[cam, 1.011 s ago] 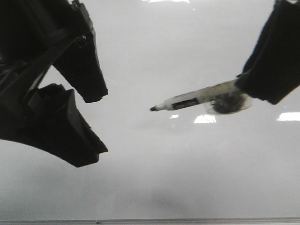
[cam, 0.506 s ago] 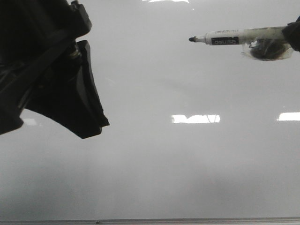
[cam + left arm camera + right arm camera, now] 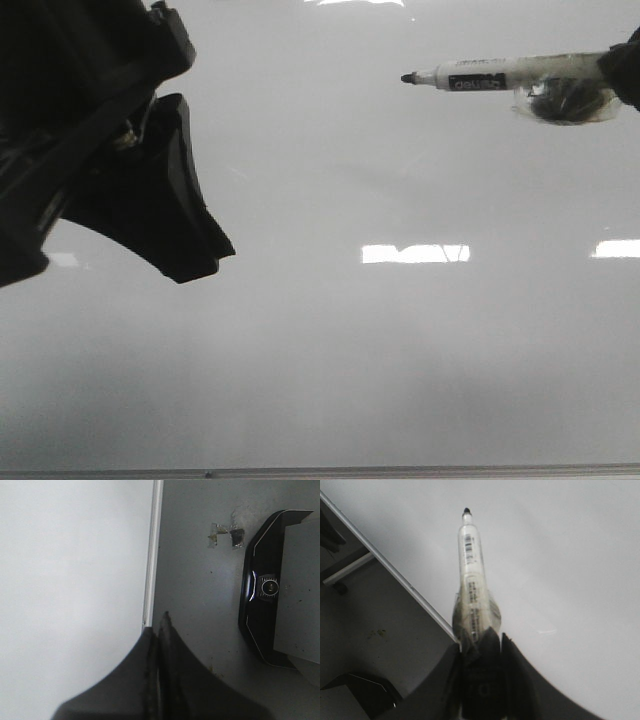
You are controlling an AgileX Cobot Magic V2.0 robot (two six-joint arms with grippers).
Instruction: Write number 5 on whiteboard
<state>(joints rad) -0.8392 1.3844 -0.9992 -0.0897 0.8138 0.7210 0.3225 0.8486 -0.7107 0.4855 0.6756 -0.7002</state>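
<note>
The whiteboard (image 3: 320, 350) fills the front view, glossy pale grey with bright reflections. No number 5 shows on it in any view. At the upper right a white marker (image 3: 500, 75) lies nearly level, its black tip (image 3: 407, 78) pointing left. My right gripper (image 3: 625, 70) is shut on the marker's rear end. In the right wrist view the marker (image 3: 472, 570) sticks out from the right gripper (image 3: 487, 635) over the whiteboard (image 3: 560, 555). Whether the tip touches the board I cannot tell. My left gripper (image 3: 195, 265) hangs at the left, shut and holding nothing, over the board's edge strip (image 3: 152, 555).
The board's metal edge strip (image 3: 400, 470) runs along the near side. Beside the board lies a grey surface with tape scraps (image 3: 225, 532) and a black-rimmed device (image 3: 257, 590). Dark bars (image 3: 345, 567) show past the board's edge in the right wrist view.
The left gripper went from open to shut. The right gripper carried the marker from the middle of the board up and to the right in the picture; over the last half second it barely moved.
</note>
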